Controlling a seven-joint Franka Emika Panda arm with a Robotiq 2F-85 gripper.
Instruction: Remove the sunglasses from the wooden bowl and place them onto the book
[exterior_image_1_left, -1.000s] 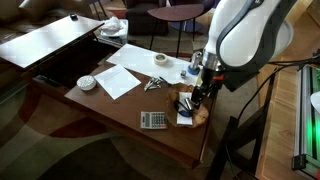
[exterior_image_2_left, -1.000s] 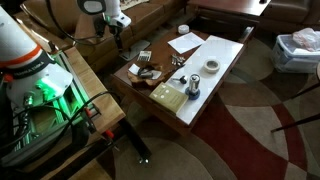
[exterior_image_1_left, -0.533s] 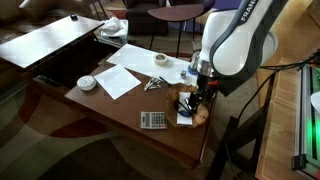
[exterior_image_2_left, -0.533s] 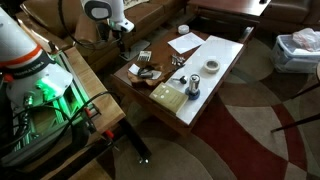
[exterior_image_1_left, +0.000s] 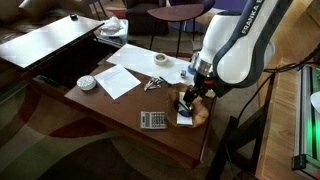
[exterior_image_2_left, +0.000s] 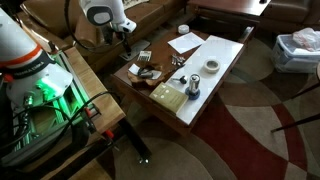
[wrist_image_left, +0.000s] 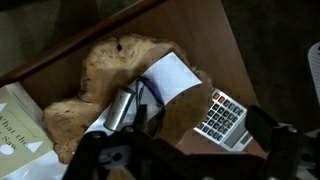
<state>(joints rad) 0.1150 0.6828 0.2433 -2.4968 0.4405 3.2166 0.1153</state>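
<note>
The wooden bowl (wrist_image_left: 100, 62) is a brown, uneven dish at the table's corner, seen in both exterior views (exterior_image_1_left: 196, 113) (exterior_image_2_left: 146, 72). A white card (wrist_image_left: 172, 76) and a silvery object (wrist_image_left: 122, 108) lie in it. The sunglasses (wrist_image_left: 143, 95) show as thin dark arms and a blue lens on the card; they are a dark shape in an exterior view (exterior_image_1_left: 185, 103). My gripper (wrist_image_left: 190, 165) hangs open well above the bowl (exterior_image_1_left: 190, 97); nothing is between its fingers. The tan book (wrist_image_left: 14, 128) lies next to the bowl (exterior_image_2_left: 167, 95).
A grey calculator (wrist_image_left: 222, 118) lies by the bowl (exterior_image_1_left: 153, 120). White paper sheets (exterior_image_1_left: 122, 78), a white round dish (exterior_image_1_left: 88, 83), a silvery clump (exterior_image_1_left: 153, 85) and a tape roll (exterior_image_1_left: 161, 60) sit farther along the table. The table edge runs close to the bowl.
The arm has leaned over and shifted the gripper a little sideways and down over the bowl. Nothing on the table has moved.
</note>
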